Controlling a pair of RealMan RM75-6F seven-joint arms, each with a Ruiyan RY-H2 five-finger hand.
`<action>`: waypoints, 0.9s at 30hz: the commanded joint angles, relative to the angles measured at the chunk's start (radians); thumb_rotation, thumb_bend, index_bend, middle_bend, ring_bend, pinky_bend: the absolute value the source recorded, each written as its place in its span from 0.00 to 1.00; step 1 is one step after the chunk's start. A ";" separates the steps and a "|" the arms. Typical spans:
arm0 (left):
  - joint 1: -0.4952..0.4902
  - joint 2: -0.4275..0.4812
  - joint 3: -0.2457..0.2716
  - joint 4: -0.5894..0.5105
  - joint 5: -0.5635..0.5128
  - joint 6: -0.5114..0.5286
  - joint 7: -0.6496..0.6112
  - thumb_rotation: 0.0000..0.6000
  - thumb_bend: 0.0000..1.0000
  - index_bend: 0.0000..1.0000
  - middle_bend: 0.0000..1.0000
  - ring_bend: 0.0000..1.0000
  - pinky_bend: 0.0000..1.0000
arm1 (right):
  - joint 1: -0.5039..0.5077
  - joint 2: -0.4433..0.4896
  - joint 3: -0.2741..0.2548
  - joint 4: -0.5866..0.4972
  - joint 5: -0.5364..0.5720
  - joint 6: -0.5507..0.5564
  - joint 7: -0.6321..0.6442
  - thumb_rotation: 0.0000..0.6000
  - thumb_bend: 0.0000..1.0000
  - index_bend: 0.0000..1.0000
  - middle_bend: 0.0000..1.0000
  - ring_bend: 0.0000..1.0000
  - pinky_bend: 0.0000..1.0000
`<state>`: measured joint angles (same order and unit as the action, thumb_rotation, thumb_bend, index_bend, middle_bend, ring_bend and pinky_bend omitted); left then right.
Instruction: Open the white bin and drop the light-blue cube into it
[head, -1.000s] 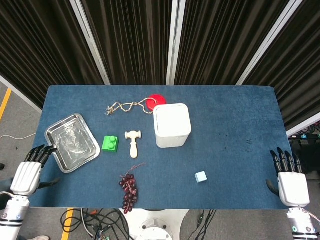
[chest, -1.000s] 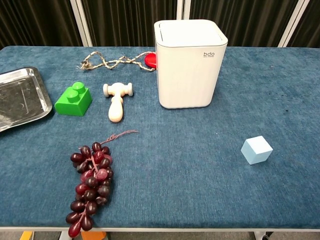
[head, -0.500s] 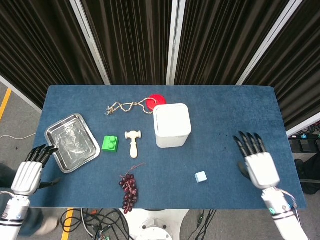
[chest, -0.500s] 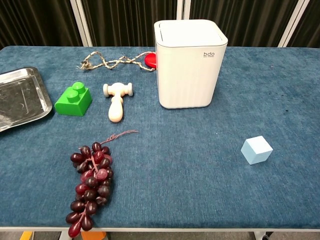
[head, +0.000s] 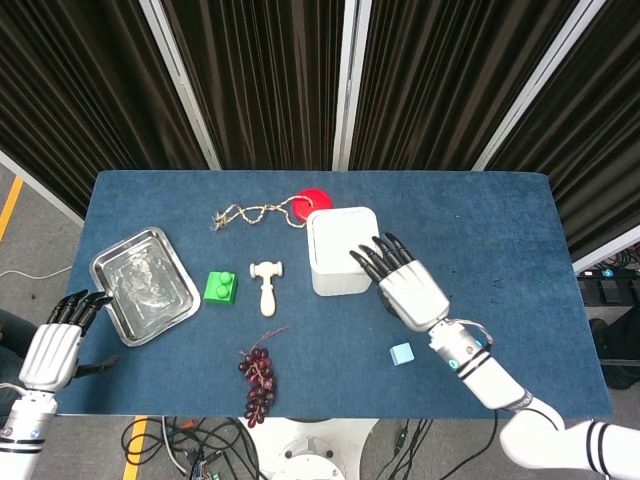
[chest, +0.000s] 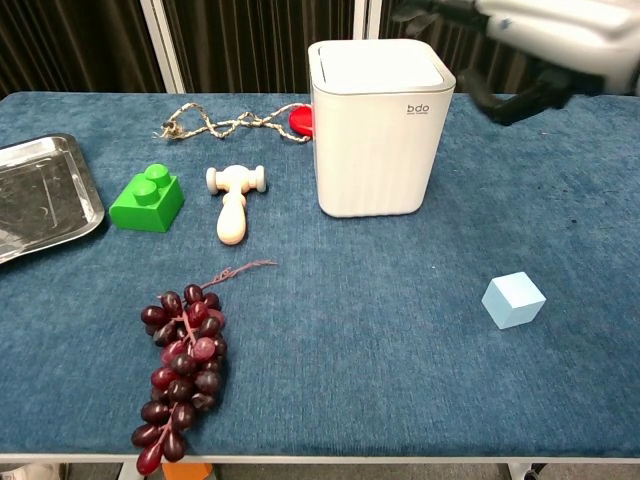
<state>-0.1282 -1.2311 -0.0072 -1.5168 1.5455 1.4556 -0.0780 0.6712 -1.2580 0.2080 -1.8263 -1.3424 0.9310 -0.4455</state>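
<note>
The white bin stands mid-table with its lid closed. The light-blue cube lies on the blue cloth in front of the bin, to its right. My right hand hovers with its fingers spread, just over the bin's right edge, holding nothing; its fingertips reach over the lid. My left hand rests open off the table's left front corner, far from both objects, and only the head view shows it.
A metal tray lies at the left. A green brick, a wooden mallet and a bunch of dark grapes sit left of the bin. A rope and a red disc lie behind it.
My right hand has swept from the table's right front corner leftward and up to the bin's right side. The left hand and all objects have stayed put.
</note>
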 joint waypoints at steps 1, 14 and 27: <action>0.000 -0.002 -0.001 0.004 -0.005 -0.004 -0.004 1.00 0.05 0.18 0.14 0.07 0.12 | 0.015 -0.024 -0.003 0.014 0.021 -0.009 -0.009 1.00 0.67 0.00 0.17 0.00 0.00; 0.005 -0.008 0.001 0.025 -0.009 -0.003 -0.026 1.00 0.05 0.18 0.14 0.07 0.12 | 0.039 -0.046 -0.051 0.051 0.075 -0.036 -0.007 1.00 0.68 0.00 0.22 0.00 0.00; 0.004 -0.010 0.001 0.025 -0.006 -0.002 -0.024 1.00 0.05 0.18 0.14 0.07 0.12 | -0.076 0.069 -0.110 -0.081 -0.268 0.246 0.184 1.00 0.61 0.00 0.11 0.00 0.00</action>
<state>-0.1236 -1.2413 -0.0065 -1.4923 1.5395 1.4535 -0.1018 0.6432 -1.2456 0.1469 -1.8515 -1.5483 1.1298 -0.3061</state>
